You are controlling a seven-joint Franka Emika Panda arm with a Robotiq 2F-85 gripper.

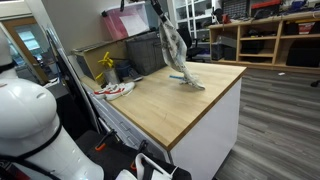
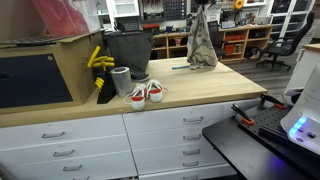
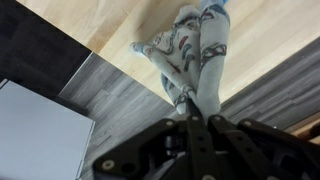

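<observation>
My gripper point(image 3: 190, 108) is shut on the top of a grey patterned cloth point(image 3: 197, 48). The cloth hangs straight down from it. In both exterior views the cloth point(image 1: 172, 45) point(image 2: 203, 42) dangles over the far part of a wooden countertop point(image 1: 190, 105) point(image 2: 200, 85). Its lower end, with a blue edge, rests on the wood. The gripper is at the top edge of an exterior view point(image 1: 160, 6), mostly cut off. In the wrist view the cloth hangs close to the counter's edge, with grey floor beside it.
A pair of white and red sneakers point(image 1: 113, 90) point(image 2: 147, 94) lies on the counter. Next to them are a grey cup point(image 2: 121, 80), a dark bin point(image 1: 145, 52) point(image 2: 128, 48) and a yellow object point(image 1: 105, 62) point(image 2: 97, 60). Drawers point(image 2: 150, 135) sit below the counter.
</observation>
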